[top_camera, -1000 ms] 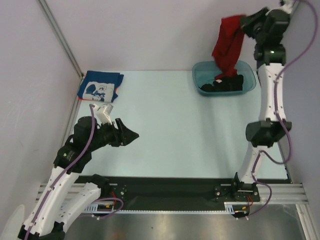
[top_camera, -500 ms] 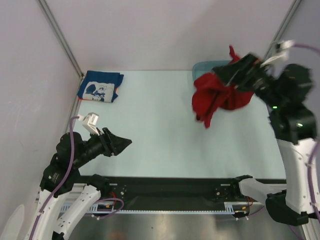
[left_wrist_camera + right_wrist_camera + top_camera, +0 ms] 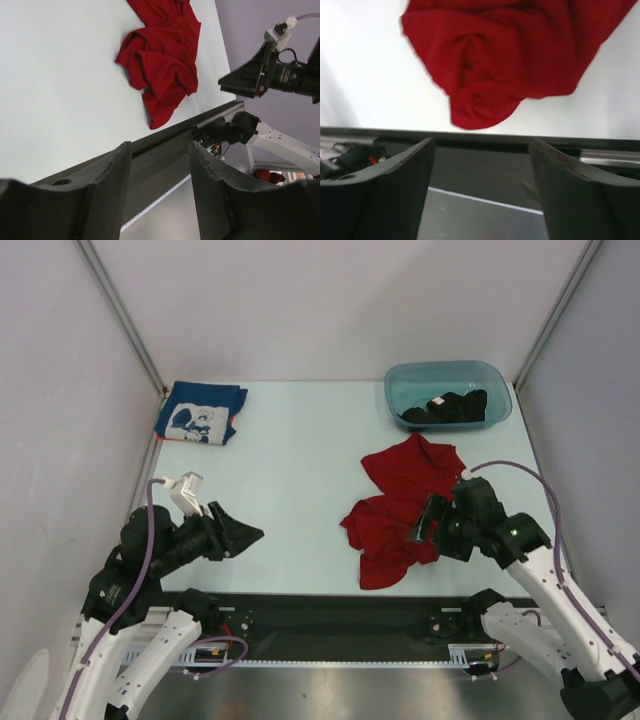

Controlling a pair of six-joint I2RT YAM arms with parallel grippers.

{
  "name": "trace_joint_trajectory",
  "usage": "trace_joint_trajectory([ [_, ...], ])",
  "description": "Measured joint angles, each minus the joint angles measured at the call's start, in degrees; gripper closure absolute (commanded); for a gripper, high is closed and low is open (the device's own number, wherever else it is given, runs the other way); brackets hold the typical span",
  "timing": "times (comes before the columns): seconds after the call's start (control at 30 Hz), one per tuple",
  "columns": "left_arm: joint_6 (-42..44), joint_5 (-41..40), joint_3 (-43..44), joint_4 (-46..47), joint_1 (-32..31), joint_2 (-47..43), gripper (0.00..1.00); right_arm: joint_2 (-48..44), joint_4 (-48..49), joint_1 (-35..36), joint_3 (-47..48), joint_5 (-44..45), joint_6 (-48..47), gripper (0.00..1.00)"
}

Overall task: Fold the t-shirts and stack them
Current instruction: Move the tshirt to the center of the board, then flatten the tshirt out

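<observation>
Red t-shirt (image 3: 400,505) lies crumpled right of centre, the right gripper (image 3: 424,524) at its lower edge, jaws wide and empty. Left gripper (image 3: 252,533), lower left, half spread, holding nothing. Blue t-shirt (image 3: 200,412) sits folded upper left; black t-shirt (image 3: 448,406) in the tub (image 3: 398,390) upper right

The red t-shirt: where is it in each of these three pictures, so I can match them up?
Top external: the red t-shirt lies crumpled on the table, right of centre, nearer than the tub.
Left wrist: the red t-shirt is in the upper middle.
Right wrist: the red t-shirt fills the top.
Shared landmark: the black rail along the table's near edge.
</observation>
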Motion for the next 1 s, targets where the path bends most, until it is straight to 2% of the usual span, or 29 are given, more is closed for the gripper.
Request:
trace_joint_trajectory([
  [0.07,-0.6,0.4,-1.1,0.0,0.0,0.1,0.47,3.5,1.6,-1.8,0.3,2.1,-0.4,0.26],
  [0.2,-1.0,1.7,-3.1,0.5,0.0,0.7,0.49,18.5,6.0,-7.9,5.7,3.5,-4.0,0.26],
  [0.33,-1.3,3.2,-5.8,1.7,0.0,2.3,0.49,34.8,11.5,-13.0,17.6,2.3,-10.7,0.16],
  [0.4,-2.0,3.5,-7.7,3.3,-0.3,3.8,0.49,39.8,11.8,-13.5,22.8,1.0,-13.2,0.14],
  [0.53,-2.7,3.5,-9.6,5.4,-1.8,7.3,0.48,51.6,13.4,-6.8,34.8,-0.6,-19.7,0.12],
  [0.67,-2.4,3.5,-9.6,6.7,-2.1,8.9,0.48,58.2,12.9,2.8,37.4,1.0,-23.3,0.15],
  [0.83,-2.1,3.7,-9.9,7.0,-2.2,8.6,0.48,66.9,10.2,10.2,38.4,10.4,-26.8,0.19],
  [0.97,-2.1,4.1,-9.9,7.0,-2.2,7.1,0.49,72.5,8.9,12.5,39.3,17.2,-28.6,0.36],
  [1.0,-2.1,4.3,-9.9,6.9,-2.3,7.0,0.49,72.8,8.5,12.9,40.2,18.5,-29.1,0.50],
])
